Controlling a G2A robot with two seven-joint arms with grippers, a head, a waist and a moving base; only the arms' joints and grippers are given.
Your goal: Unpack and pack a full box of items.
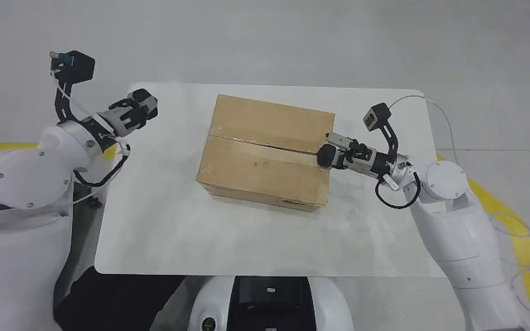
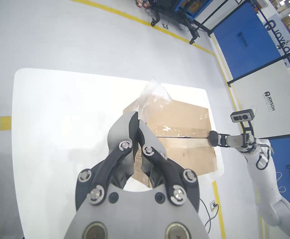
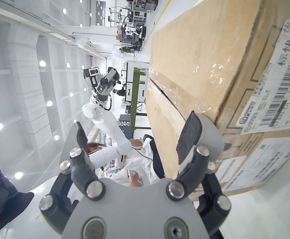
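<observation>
I work in a factory-style robotics lab. Yellow floor lines (image 2: 136,20), blue partition panels (image 2: 247,45) and a green workbench (image 3: 135,99) surround my table.

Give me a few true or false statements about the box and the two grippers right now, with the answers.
The box has its top flaps closed. True.
The left gripper has its fingers wide open. False: they are shut on a strip of clear tape.
The right gripper sits at the end of the box's seam, fingers open. True.
The box stands on the floor. False: it stands on the white table.
</observation>
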